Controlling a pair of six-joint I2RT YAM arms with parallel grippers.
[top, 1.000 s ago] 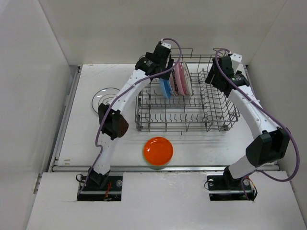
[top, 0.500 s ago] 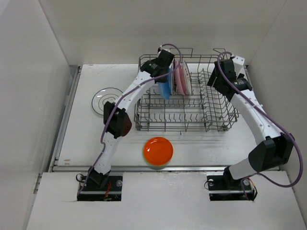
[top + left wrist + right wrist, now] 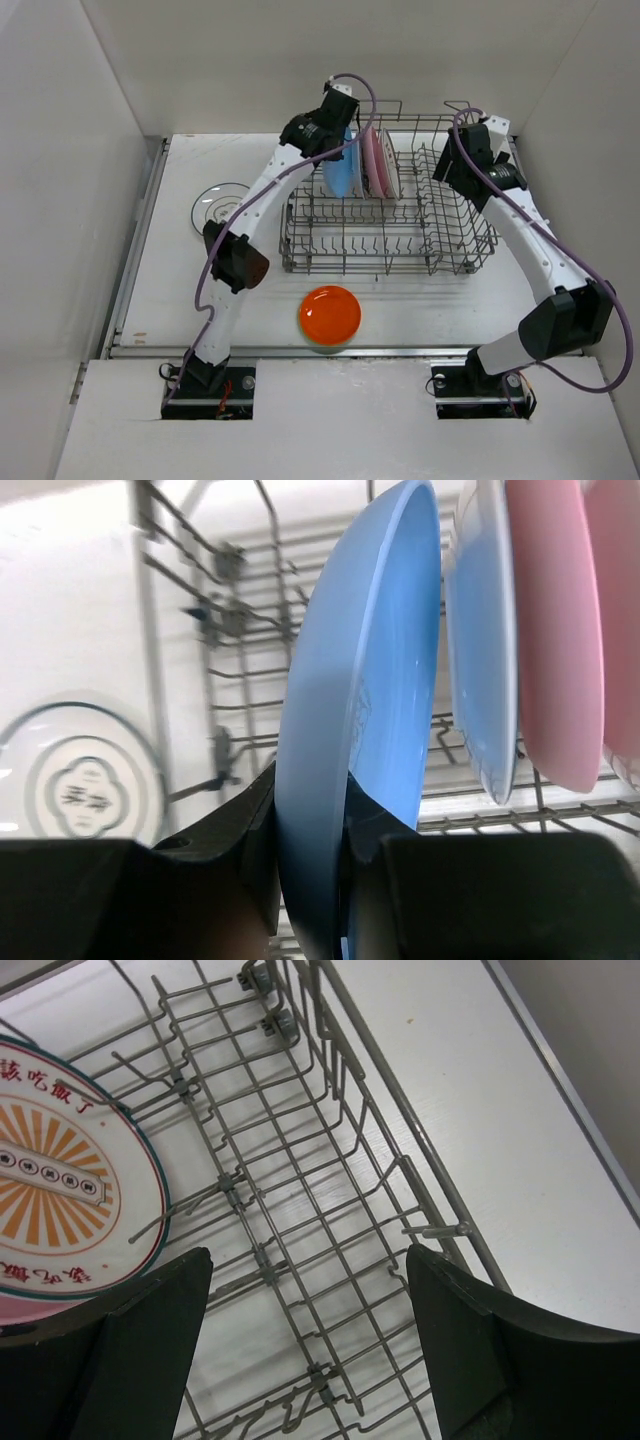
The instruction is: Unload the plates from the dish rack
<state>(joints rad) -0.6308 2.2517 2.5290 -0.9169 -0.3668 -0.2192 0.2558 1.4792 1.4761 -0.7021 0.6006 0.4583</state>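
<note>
Blue plate [image 3: 350, 730] is being lifted out of the dish rack [image 3: 390, 262], left gripper [image 3: 310, 840] pinching its rim. Right gripper [image 3: 308, 1260] is hovering spread over the rack's far right, holding nothing. Orange plate [image 3: 330, 315] and ringed white plate [image 3: 222, 205] are lying on the table [image 3: 450, 310], so two look unloaded. White plate [image 3: 480, 650], pink plates [image 3: 555, 630] and patterned plate [image 3: 70, 1160] are waiting.

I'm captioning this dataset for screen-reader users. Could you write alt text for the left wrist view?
The left gripper clamps a blue plate edge-on between its fingers. To its right a white plate and a pink plate stand upright in the dish rack; a white plate with dark rings lies on the table at left.
</note>
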